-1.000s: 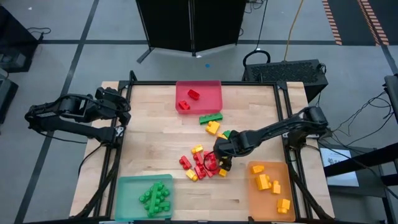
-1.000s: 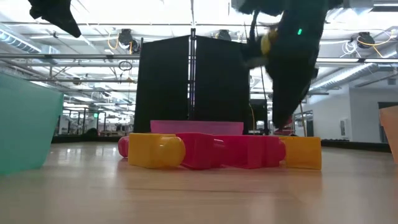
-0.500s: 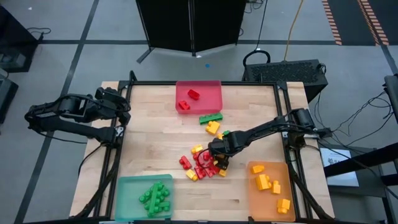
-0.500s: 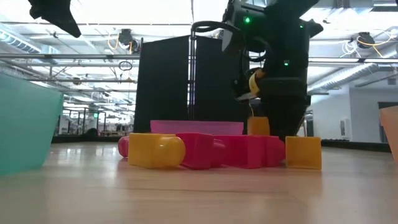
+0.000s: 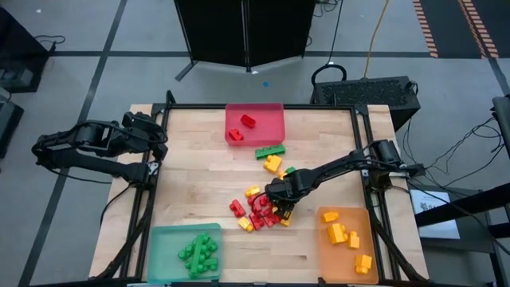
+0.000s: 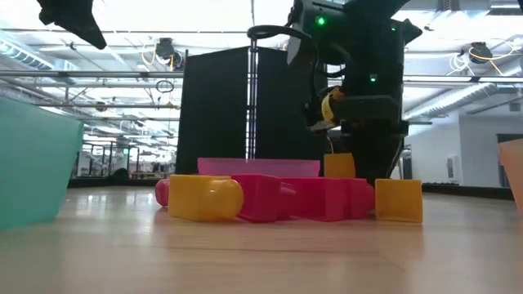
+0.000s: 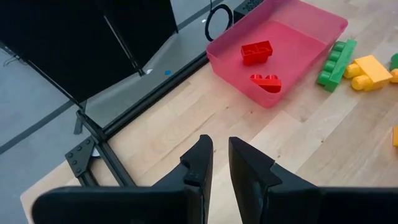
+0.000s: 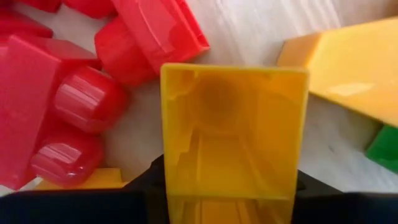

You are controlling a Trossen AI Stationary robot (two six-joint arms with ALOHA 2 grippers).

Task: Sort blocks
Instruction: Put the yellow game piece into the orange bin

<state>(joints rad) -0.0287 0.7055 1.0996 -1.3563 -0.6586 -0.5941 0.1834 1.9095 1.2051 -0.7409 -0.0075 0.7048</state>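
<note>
While the left hand (image 5: 156, 143) is waiting off the left edge of the surface (image 5: 199, 183), its fingers (image 7: 198, 163) sitting almost together with only a thin gap and nothing between them, the right hand (image 5: 279, 209) is working down in the heap of blocks (image 5: 256, 210) near the middle of the surface. Its wrist camera is showing a yellow block (image 8: 233, 143) filling the space between its fingers, hollow underside facing the lens, so it is gripping that block, with red blocks (image 8: 56, 106) lying just beside it. From the low camera, the right arm is standing behind the row of red and yellow blocks. Over at the far edge, the red tray (image 5: 255, 135) is holding two red blocks, the green tray (image 5: 163, 247) at the near left is carrying a cluster of green ones, and the orange tray (image 5: 331, 255) at the near right is holding several yellow ones. A green block (image 5: 270, 151) and a yellow one are lying between the heap and the red tray.
</note>
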